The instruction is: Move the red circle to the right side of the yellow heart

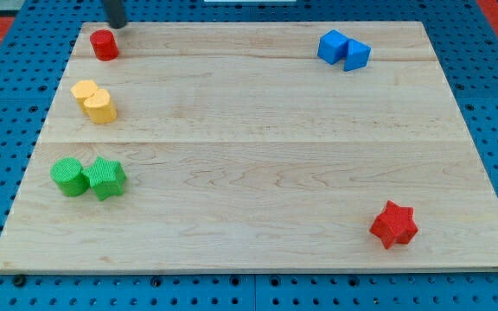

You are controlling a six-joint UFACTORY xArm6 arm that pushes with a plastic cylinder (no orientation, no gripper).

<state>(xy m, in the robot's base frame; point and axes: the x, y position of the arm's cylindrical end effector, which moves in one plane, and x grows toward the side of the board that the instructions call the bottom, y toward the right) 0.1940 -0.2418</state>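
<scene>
The red circle (104, 44) is a small red cylinder at the top left of the wooden board (258, 155). The yellow heart (93, 101) lies below it, near the board's left edge. My tip (117, 25) is the lower end of the dark rod at the view's top, just above and slightly right of the red circle, a small gap apart from it.
A green circle (67, 176) and a green star (105, 178) sit together at the left, below the yellow heart. Two blue blocks (344, 49) touch each other at the top right. A red star (394, 225) lies at the bottom right.
</scene>
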